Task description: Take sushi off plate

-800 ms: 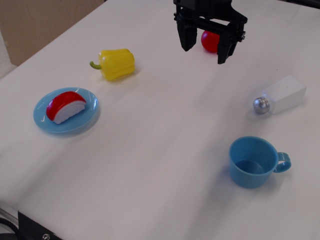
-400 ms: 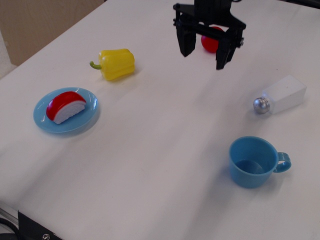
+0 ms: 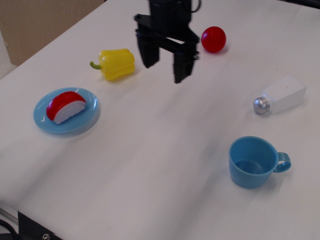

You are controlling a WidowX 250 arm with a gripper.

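Yellow pepper, red ball, shaker (perhaps salt), blue cup.

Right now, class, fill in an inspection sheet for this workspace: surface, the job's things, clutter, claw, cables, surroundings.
Surface: white table, no spills seen.
Job's things: sushi lies on the blue plate at the left, not yet taken off.
Clutter: yellow pepper behind the plate; red ball at the back; white shaker lying on its side at the right; blue cup upright, looks empty.
Claw: black claw open, holding nothing, hanging above the table between pepper and ball.
Cables: black one at the bottom-left corner; thin one looping beside the claw's top.
Surroundings: tan panel beyond the table's far left edge.
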